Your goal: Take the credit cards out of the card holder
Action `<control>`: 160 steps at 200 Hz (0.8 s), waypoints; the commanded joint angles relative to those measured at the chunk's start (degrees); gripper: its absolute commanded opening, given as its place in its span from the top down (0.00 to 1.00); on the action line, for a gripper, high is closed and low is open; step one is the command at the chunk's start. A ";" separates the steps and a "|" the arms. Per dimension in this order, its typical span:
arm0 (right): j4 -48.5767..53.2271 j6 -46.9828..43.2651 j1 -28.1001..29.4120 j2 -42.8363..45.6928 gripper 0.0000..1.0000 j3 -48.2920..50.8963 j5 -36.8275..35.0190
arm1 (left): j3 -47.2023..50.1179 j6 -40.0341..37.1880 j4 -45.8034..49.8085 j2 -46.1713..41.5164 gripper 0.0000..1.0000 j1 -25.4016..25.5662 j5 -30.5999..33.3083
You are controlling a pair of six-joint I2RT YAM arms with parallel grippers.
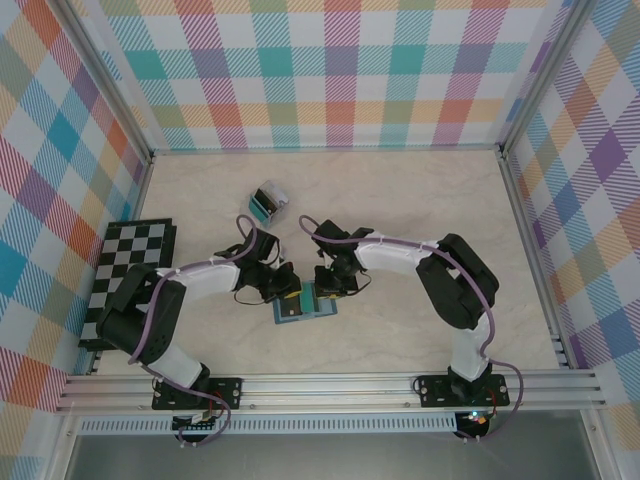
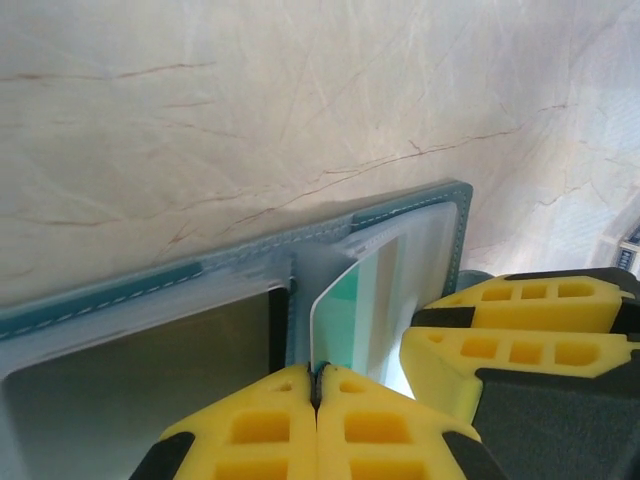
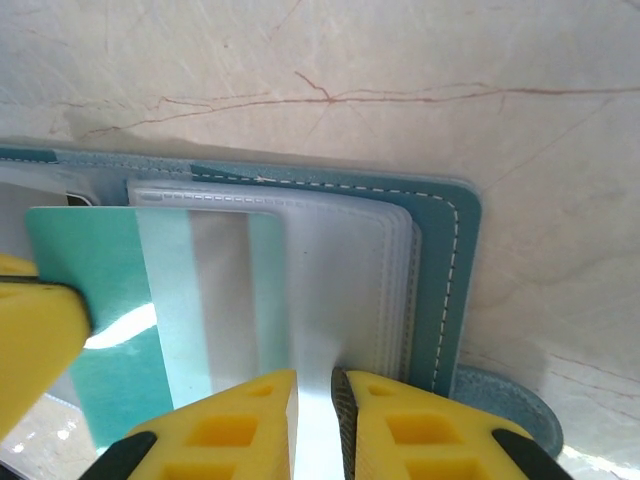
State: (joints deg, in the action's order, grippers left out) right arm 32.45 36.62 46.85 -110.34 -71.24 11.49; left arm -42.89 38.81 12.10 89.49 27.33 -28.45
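Overhead, the card holder (image 1: 305,310) lies open on the bench (image 1: 420,190) just ahead of the arm bases, with the left fingers (image 1: 290,295) and right fingers (image 1: 324,292) meeting over it. A clear plastic box (image 1: 268,203) sits farther back, and a checkerboard (image 1: 130,270) lies at the left edge.

From the left wrist, the left fingers (image 2: 260,430) are pressed together on the edge of a teal card (image 2: 340,320) — it stands partly out of its sleeve.

From the right wrist, the right fingers (image 3: 240,420) straddle the holder's clear sleeves (image 3: 340,280) across a narrow gap — the teal card (image 3: 100,290) juts out to the left, and the closing tab (image 3: 510,420) shows at the right.
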 commanded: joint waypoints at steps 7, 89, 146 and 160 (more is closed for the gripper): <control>1.81 1.28 -0.38 0.05 0.79 2.76 -0.75 | -2.58 -3.50 13.35 -3.34 1.00 -0.10 7.09; -11.63 4.10 -2.81 16.23 0.56 6.51 7.18 | -10.01 -5.85 23.50 -16.28 1.00 -5.16 9.05; -26.58 15.01 -7.06 20.79 0.32 10.24 21.02 | -15.50 -1.19 19.08 -19.96 1.00 -12.52 -5.42; -30.13 18.62 -8.07 20.32 0.31 9.99 24.17 | -16.38 1.22 16.35 -20.20 1.00 -14.14 -9.22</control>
State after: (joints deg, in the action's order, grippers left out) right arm 11.84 47.66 40.10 -90.35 -61.87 26.85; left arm -56.84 36.32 32.38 70.74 15.97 -28.69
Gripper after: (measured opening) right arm 0.683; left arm 0.039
